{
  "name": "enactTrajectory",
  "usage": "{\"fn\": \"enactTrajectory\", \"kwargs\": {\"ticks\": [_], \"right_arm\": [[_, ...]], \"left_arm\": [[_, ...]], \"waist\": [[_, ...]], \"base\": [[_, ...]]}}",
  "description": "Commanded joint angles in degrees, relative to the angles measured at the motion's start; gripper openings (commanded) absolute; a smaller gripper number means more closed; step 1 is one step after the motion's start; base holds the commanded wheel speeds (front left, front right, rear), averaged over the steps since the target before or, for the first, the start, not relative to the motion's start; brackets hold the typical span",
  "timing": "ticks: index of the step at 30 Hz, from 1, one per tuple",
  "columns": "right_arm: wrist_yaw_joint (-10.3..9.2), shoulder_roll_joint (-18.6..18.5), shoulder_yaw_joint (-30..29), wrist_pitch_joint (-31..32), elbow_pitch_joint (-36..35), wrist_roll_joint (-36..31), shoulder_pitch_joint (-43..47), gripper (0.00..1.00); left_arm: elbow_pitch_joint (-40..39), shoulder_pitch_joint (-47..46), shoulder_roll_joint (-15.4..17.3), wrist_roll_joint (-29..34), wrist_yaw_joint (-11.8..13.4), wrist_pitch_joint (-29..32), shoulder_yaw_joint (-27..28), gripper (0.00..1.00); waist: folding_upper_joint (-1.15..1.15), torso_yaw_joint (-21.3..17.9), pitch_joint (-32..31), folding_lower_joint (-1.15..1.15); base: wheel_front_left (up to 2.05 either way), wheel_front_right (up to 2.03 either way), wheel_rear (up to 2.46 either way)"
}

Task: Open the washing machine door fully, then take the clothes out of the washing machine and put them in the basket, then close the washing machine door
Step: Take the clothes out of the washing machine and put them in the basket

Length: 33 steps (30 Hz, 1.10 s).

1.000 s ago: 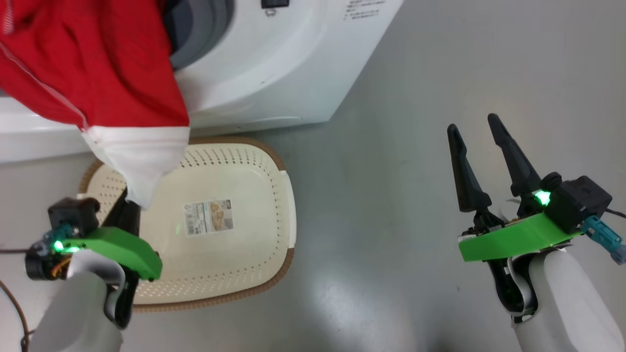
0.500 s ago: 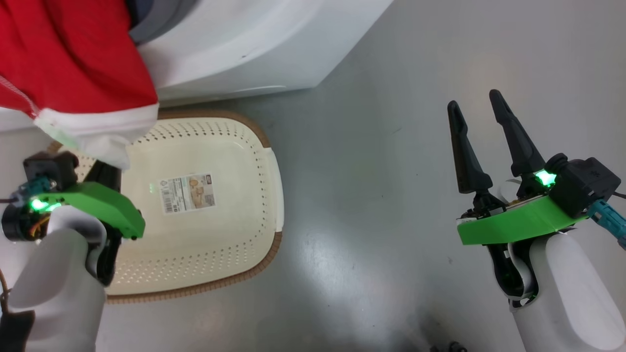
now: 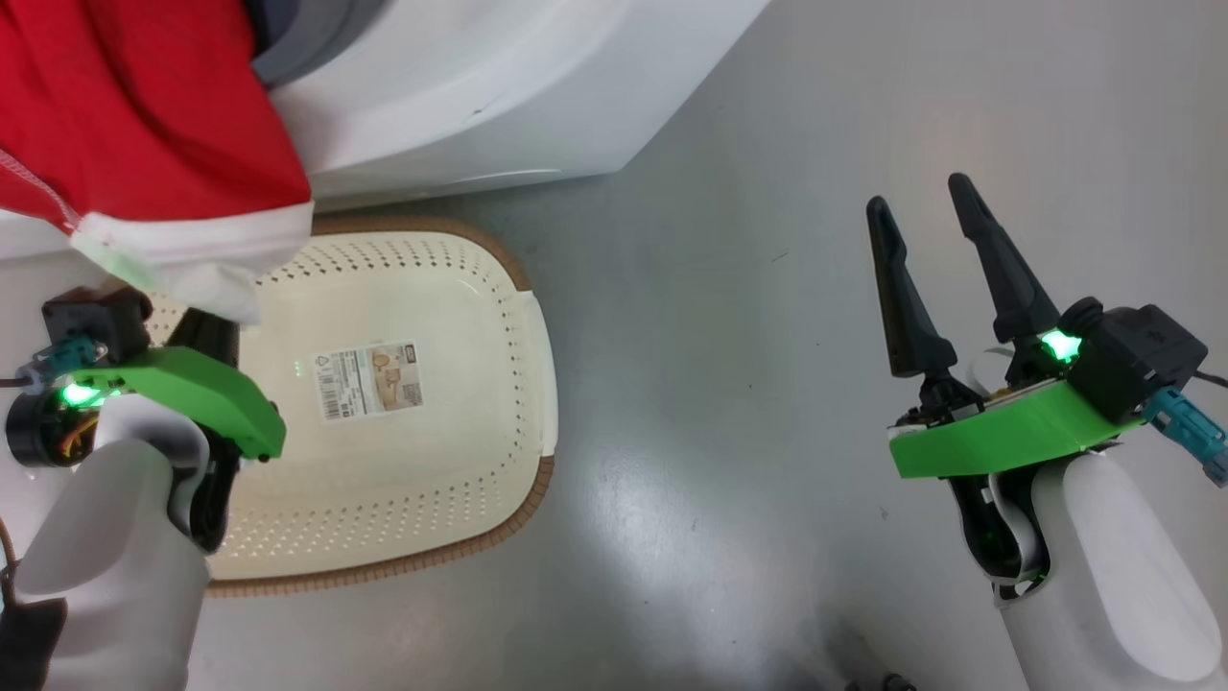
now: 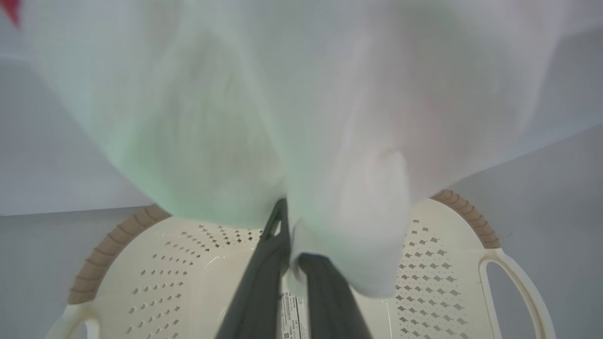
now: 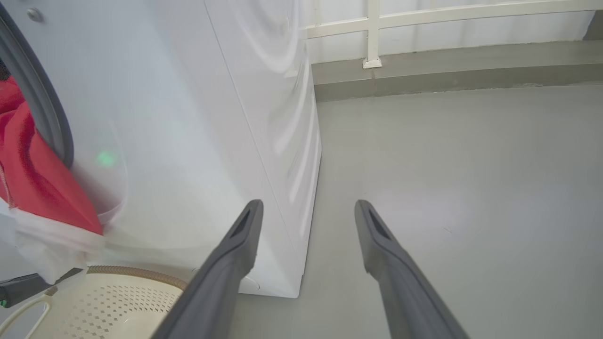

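At the far left the clothes [image 3: 144, 115], a red garment with a white hem, hang down from the mouth of the washing machine [image 3: 499, 86]. The upper part lies against the grey gasket, and the white hem hangs over the left end of the basket [image 3: 537, 384]. The left fingers [image 4: 273, 254] are closed on a fold of this white hem, with the cloth bunched between them at about the height of the basket's rim.

I judge the garment to be soft, light and quite limp. It will drape and stretch rather than keep a shape, and it may drag on the rubber gasket while it comes out. A hold on a thick bunch of the hem seems safer than on a single thin edge, which could slip out. The basket stands on the floor [image 3: 720, 336], close before the machine. It is empty except for its label, and it looks light enough to slide if the cloth pulls at it.

On the right, the right fingers [image 3: 902, 297] stand wide apart over the bare floor and hold nothing.
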Motion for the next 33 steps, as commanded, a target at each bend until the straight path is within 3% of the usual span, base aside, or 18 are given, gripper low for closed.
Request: {"fn": "enactTrajectory", "kwargs": {"ticks": [1,20,33], "right_arm": [[0.36,0.1,0.9,-0.4,-1.0,0.0,0.1,1.00],[0.36,0.1,-0.7,-0.4,-0.2,-1.9,2.1,1.00],[0.36,0.1,-1.5,-0.4,-0.4,-2.6,2.7,1.00]], "left_arm": [[-0.7,0.1,2.4,-0.6,0.0,-0.3,0.8,1.00],[-10.4,7.7,1.5,-1.7,0.0,-0.3,4.3,1.00],[-29.5,17.4,0.5,2.7,0.0,-0.3,14.8,1.00]], "waist": [[0.00,0.3,-0.3,0.00],[0.00,2.9,-5.1,0.00],[0.00,4.4,-5.8,0.00]], "base": [[0.00,0.00,0.00],[0.00,0.00,0.00],[0.00,0.00,0.00]]}}
